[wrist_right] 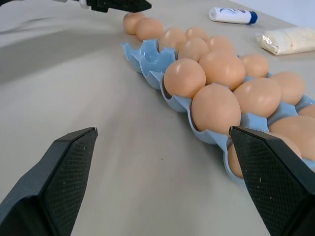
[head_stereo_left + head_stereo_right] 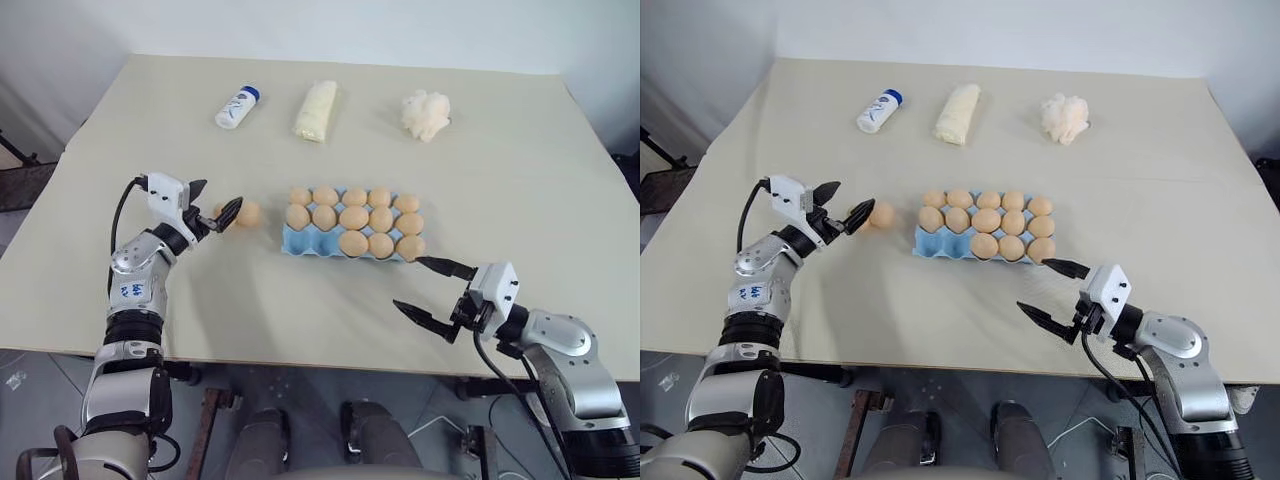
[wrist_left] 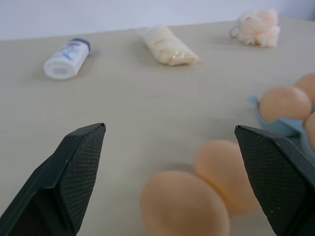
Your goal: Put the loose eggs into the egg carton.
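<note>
Nearing completion: blue moulded egg carton (image 2: 300, 243) mid-surface carrying thirteen smooth tan eggs, two front-left cups sitting empty. Two loose eggs (image 3: 184, 206) lying touching each other just left of carton. Left claw (image 2: 214, 211) spread wide, empty, bracketing them. Right claw (image 2: 434, 290) spread, idling near carton's front right corner.

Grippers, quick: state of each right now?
Left gripper: jaws open, holding nothing, at the loose eggs.
Right gripper: jaws open, empty.

Silver arms, black jaws, black cables
</note>
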{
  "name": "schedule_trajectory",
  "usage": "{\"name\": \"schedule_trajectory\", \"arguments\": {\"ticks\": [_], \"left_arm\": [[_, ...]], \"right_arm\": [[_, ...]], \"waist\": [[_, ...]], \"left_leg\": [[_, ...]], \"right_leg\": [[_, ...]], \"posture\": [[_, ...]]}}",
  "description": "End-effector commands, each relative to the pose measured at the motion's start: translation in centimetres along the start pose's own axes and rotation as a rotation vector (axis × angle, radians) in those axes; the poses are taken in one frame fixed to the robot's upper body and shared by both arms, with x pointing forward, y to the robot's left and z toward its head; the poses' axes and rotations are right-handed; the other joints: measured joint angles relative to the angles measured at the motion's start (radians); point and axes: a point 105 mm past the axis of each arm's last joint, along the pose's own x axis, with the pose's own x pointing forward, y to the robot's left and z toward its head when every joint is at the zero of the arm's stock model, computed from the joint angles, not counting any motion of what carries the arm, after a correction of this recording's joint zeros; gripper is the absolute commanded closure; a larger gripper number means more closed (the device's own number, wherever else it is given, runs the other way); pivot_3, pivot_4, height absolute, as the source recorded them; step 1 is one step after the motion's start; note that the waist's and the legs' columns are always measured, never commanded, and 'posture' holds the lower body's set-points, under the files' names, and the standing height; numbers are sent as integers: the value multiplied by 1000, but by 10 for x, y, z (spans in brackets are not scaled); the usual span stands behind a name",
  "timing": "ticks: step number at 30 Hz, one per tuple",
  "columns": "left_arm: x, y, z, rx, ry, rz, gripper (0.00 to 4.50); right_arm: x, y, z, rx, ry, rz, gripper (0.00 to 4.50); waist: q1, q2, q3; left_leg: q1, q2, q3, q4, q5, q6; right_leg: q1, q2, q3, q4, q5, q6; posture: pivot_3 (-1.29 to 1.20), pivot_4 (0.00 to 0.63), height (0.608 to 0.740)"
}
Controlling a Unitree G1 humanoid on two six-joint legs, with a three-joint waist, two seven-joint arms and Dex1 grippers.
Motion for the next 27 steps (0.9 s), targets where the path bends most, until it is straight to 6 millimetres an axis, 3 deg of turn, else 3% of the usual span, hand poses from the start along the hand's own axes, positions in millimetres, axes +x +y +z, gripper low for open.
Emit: {"name": "schedule_trajectory", "arguments": {"ticks": [1,10,25,27], "left_arm": [[0,10,8,-3,-32,53,19],[1,16,-4,-20,29,97,19],[21,3,-10,-55,83,44,19],[21,3,-11,-55,84,43,613]], "right_arm": [[1,2,14,-40,-37,-3,0],[4,0,22,-49,-41,-7,0],[8,-3,22,-57,-50,-18,0],[7,-2,22,-55,-49,-20,0]], "waist": [[1,0,0],[1,0,0],[0,0,0],[0,0,0]], "left_leg": [[0,0,0,0,0,0],[0,0,0,0,0,0],[0,0,0,0,0,0],[0,0,0,0,0,0]], "right_leg": [[0,0,0,0,0,0],[0,0,0,1,0,0],[0,0,-1,1,0,0],[0,0,-1,1,0,0]], "posture": [[0,150,740],[0,150,740],[0,150,740],[0,150,740]]}}
